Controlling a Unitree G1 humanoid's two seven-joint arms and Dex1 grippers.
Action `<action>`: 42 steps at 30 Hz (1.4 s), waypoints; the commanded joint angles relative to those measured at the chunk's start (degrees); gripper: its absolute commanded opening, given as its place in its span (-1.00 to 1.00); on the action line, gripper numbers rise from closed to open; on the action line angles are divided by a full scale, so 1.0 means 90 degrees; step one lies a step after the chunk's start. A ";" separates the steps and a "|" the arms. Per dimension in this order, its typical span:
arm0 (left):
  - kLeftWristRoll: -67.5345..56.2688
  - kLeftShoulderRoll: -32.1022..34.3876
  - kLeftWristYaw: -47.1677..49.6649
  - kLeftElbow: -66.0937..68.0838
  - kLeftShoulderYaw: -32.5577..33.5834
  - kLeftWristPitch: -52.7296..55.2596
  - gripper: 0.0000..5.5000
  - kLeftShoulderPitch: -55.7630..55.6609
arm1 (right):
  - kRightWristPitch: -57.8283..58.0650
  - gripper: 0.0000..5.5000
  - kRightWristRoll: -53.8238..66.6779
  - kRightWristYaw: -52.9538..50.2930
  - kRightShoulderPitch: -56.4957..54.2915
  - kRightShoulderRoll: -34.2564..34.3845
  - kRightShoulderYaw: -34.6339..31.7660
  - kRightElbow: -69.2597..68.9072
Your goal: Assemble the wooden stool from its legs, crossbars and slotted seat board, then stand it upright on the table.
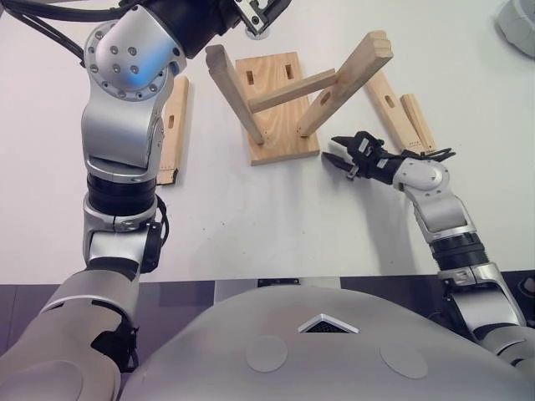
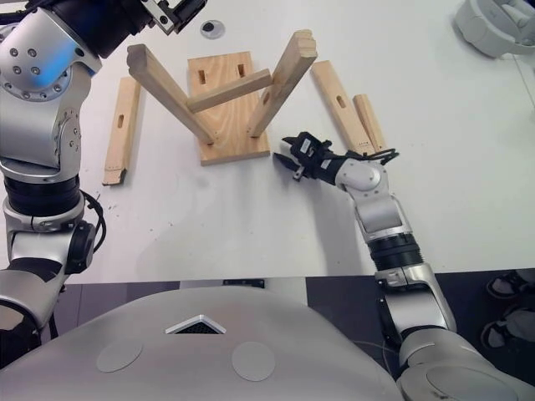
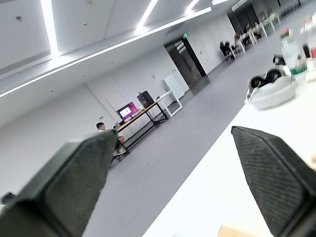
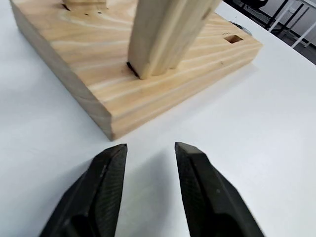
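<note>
The slotted seat board (image 1: pixel 280 125) lies flat on the white table. Two legs stand slanted in it, one leaning left (image 1: pixel 234 92) and one leaning right (image 1: pixel 347 79), with a crossbar (image 1: pixel 292 90) joining them. A loose slotted leg (image 1: pixel 173 125) lies to the left of the board, and two more loose pieces (image 1: pixel 389 104) (image 1: pixel 415 121) lie to its right. My right gripper (image 1: pixel 333 152) is low over the table just off the board's near right corner (image 4: pixel 106 121); it is open, with nothing between its fingers (image 4: pixel 111 173). My left gripper (image 1: pixel 259 12) is raised beyond the board's far edge, open and empty (image 3: pixel 173 143).
A white headset-like device (image 2: pixel 493 25) sits at the far right of the table. A small dark round disc (image 2: pixel 212 29) lies beyond the board. Bare table (image 1: pixel 251 217) stretches between the board and the near edge.
</note>
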 commanded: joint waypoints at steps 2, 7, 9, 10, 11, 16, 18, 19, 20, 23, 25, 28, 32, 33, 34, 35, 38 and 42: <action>0.0394 -0.0927 0.1143 -0.1070 -0.0239 0.1574 0.54 -0.0267 | 0.0491 -0.34 0.0156 -0.0896 0.0175 0.0152 -0.0838 -0.0532; 0.0501 -0.2365 0.2232 -0.1730 -0.0449 0.2889 0.54 -0.0579 | 0.0858 -0.34 -0.0059 -0.1603 0.0350 0.0649 -0.0766 -0.0799; 0.0363 -0.2984 0.2572 -0.1834 -0.0262 0.3166 0.54 -0.0632 | 0.0934 -0.34 -0.0114 -0.1759 0.0417 0.0782 -0.0693 -0.0882; 0.0419 -0.3119 0.2697 -0.1783 -0.0367 0.3219 0.54 -0.0575 | 0.0967 -0.34 -0.0138 -0.1810 0.0439 0.0820 -0.0665 -0.0901; 0.0467 -0.3178 0.2779 -0.1742 -0.0456 0.3257 0.54 -0.0536 | 0.0991 -0.34 -0.0152 -0.1843 0.0452 0.0840 -0.0648 -0.0916; 0.1505 -0.2257 0.3050 -0.0528 -0.1633 0.2714 0.54 0.0237 | 0.1154 -0.34 -0.0204 -0.1834 0.0341 0.0900 -0.0601 -0.0951; 0.1601 -0.2228 0.3064 -0.0374 -0.1673 0.2567 0.54 0.0325 | 0.1180 -0.34 -0.0206 -0.1837 0.0333 0.0901 -0.0602 -0.0967; 0.1693 -0.2160 0.3107 -0.0167 -0.1727 0.2446 0.54 0.0414 | 0.1202 -0.34 -0.0214 -0.1858 0.0326 0.0939 -0.0577 -0.0986; 0.1722 -0.2166 0.3109 -0.0007 -0.1764 0.2391 0.54 0.0529 | 0.1214 -0.34 -0.0211 -0.1876 0.0336 0.0977 -0.0559 -0.1001; 0.1663 -0.2265 0.2984 0.0127 -0.1807 0.2337 0.54 0.0867 | 0.1250 -0.34 -0.0228 -0.1931 0.0383 0.1066 -0.0508 -0.1052; 0.1673 -0.2277 0.2880 0.0165 -0.1855 0.2341 0.54 0.1088 | 0.1267 -0.34 -0.0228 -0.1947 0.0391 0.1081 -0.0522 -0.1066; 0.1788 -0.2152 0.2781 0.0216 -0.1901 0.2325 0.54 0.1411 | 0.1314 -0.34 -0.0209 -0.2027 0.0390 0.1104 -0.0628 -0.1135; 0.1882 -0.2152 0.2798 0.0432 -0.1754 0.2126 0.54 0.1476 | 0.1396 -0.34 -0.0179 -0.2101 0.0386 0.1173 -0.0663 -0.1208; 0.1894 -0.2160 0.2823 0.0545 -0.1704 0.2044 0.54 0.1479 | 0.1421 -0.34 -0.0171 -0.2109 0.0388 0.1188 -0.0667 -0.1239; 0.1897 -0.2173 0.2846 0.0655 -0.1647 0.1970 0.54 0.1478 | 0.1454 -0.34 -0.0160 -0.2118 0.0383 0.1196 -0.0680 -0.1278; 0.1899 -0.2190 0.2854 0.0720 -0.1611 0.1925 0.54 0.1484 | 0.1478 -0.34 -0.0147 -0.2125 0.0379 0.1200 -0.0697 -0.1304; 0.1946 -0.2214 0.2867 0.0864 -0.1591 0.1847 0.54 0.1573 | 0.1540 -0.34 -0.0136 -0.2135 0.0366 0.1201 -0.0730 -0.1355; 0.2234 -0.1908 0.2847 0.1097 -0.1870 0.1888 0.54 0.1914 | 0.1665 -0.34 -0.0134 -0.2112 0.0340 0.1237 -0.0661 -0.1504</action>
